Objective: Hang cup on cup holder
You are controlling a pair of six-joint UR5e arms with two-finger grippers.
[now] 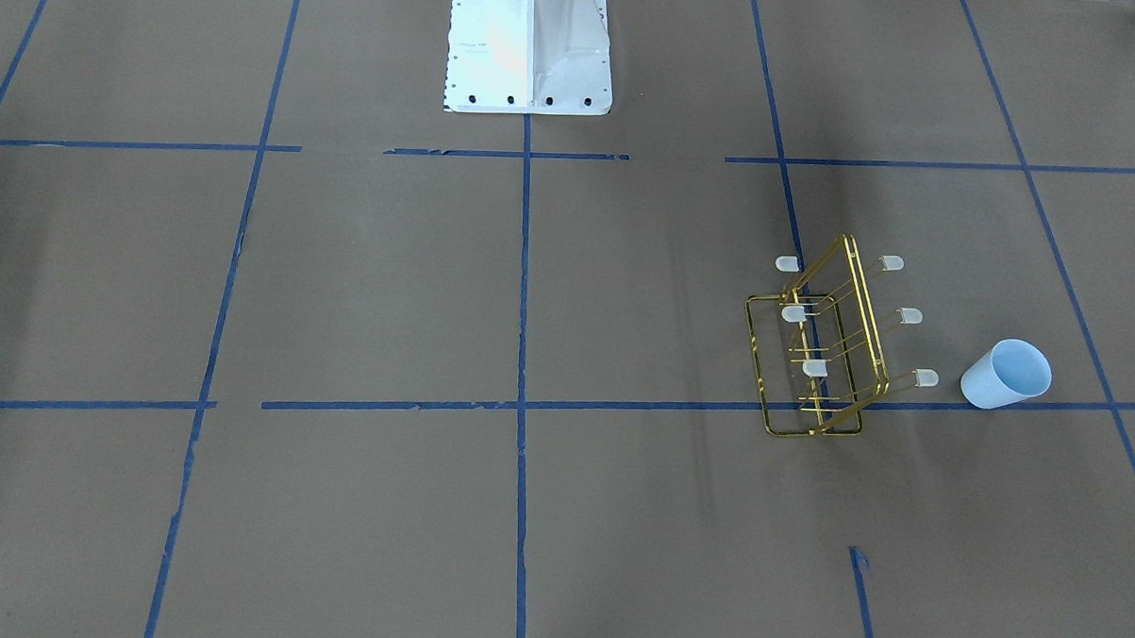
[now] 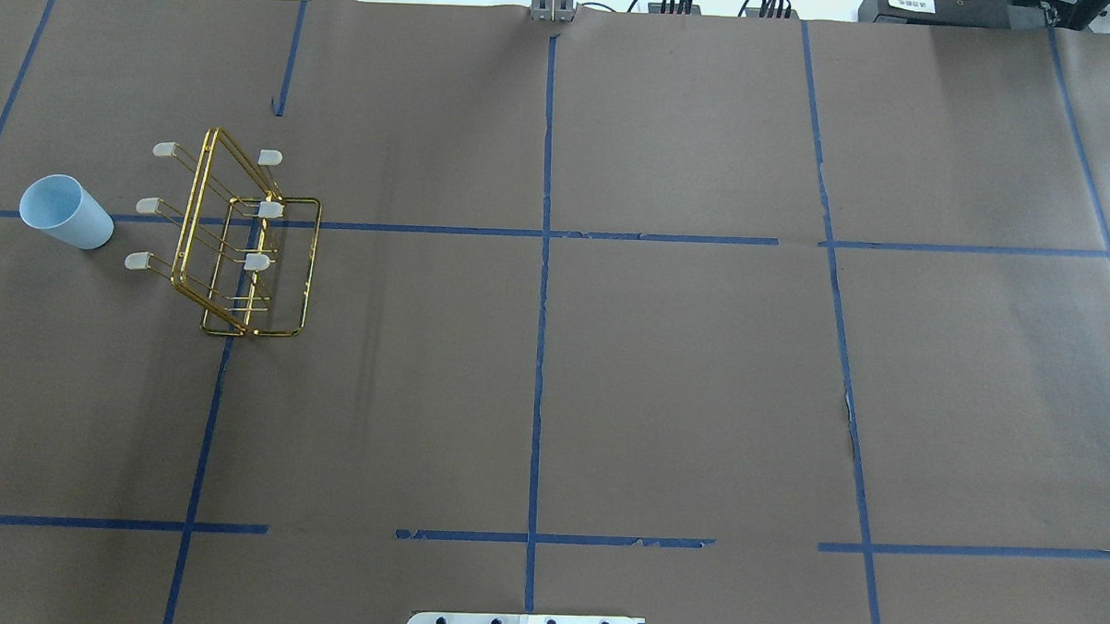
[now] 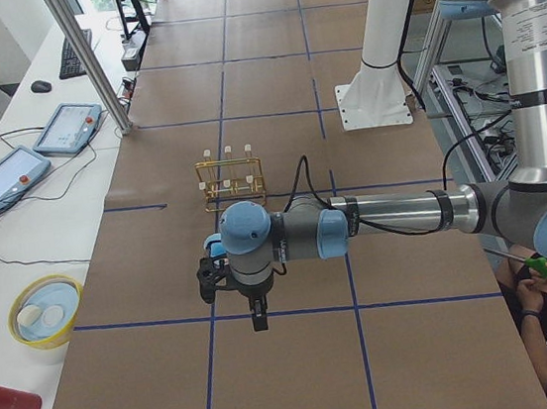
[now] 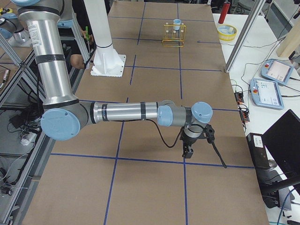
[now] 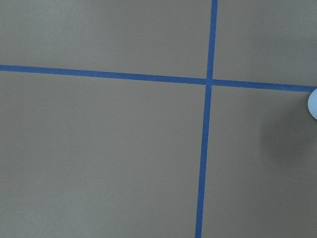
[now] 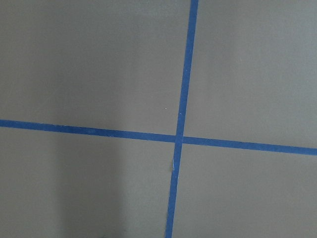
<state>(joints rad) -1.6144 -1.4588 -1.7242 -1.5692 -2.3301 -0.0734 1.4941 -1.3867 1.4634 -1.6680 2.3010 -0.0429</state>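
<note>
The small pale blue plastic tumbler stands mouth-up just beside the gold wire rack; whether the left gripper or right gripper is open, I cannot tell.

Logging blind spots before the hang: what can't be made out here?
Left pincer: only the exterior left view shows it, small and dark; open or shut unclear.
Right pincer: likewise, exterior right view only.
Pale blue tapered plastic cup: left wrist view's right edge crops it.
Gold wire rack: tiny in exterior right view; prongs indistinct.
</note>
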